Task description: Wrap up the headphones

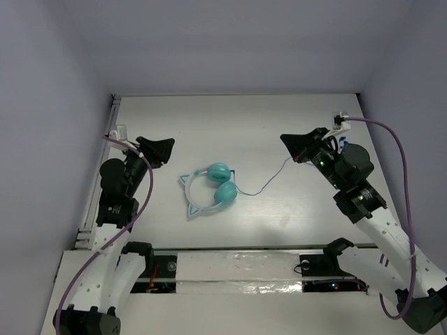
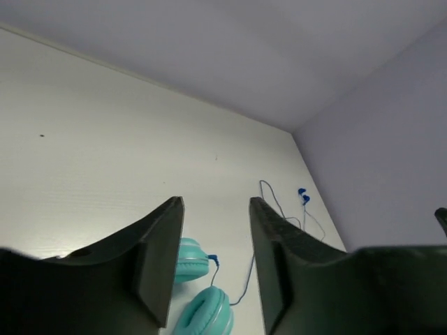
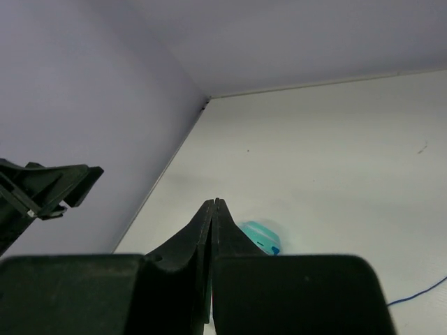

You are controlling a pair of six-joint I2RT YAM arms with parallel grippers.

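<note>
Teal headphones [image 1: 224, 191] are seen by the top camera lying flat on the table [image 1: 279, 115], a little left of the middle. The headband [image 1: 188, 195] is turned to the left arm's side and the two cups [image 1: 218, 171] to the right. From the cups the thin cord [image 1: 269, 180] is laid out to the right and away from the bases, and its far end comes just beside the right gripper [image 1: 287, 142]. The left gripper [image 1: 167, 150] is placed near the headband, on its far side, and is not touching it. The headphones' body is therefore judged nearer to the left arm and the loose end of the cord nearer to the right arm. The long line of cord between them is what must be taken in by the winding.

From the left wrist, the left gripper [image 2: 216, 206] is shown open at a middle width, with nothing between the fingers. The cups [image 2: 204, 314] are seen low in the gap, so the headphones lie below and ahead. The cord [image 2: 244, 285] is led off to the right.

From the right wrist, the right gripper [image 3: 214, 204] is shown pressed closed, finger against finger. One cup [image 3: 260, 234] is seen just past the tips, and a piece of cord [image 3: 419, 293] at the lower right. No cord is pinched.
</note>
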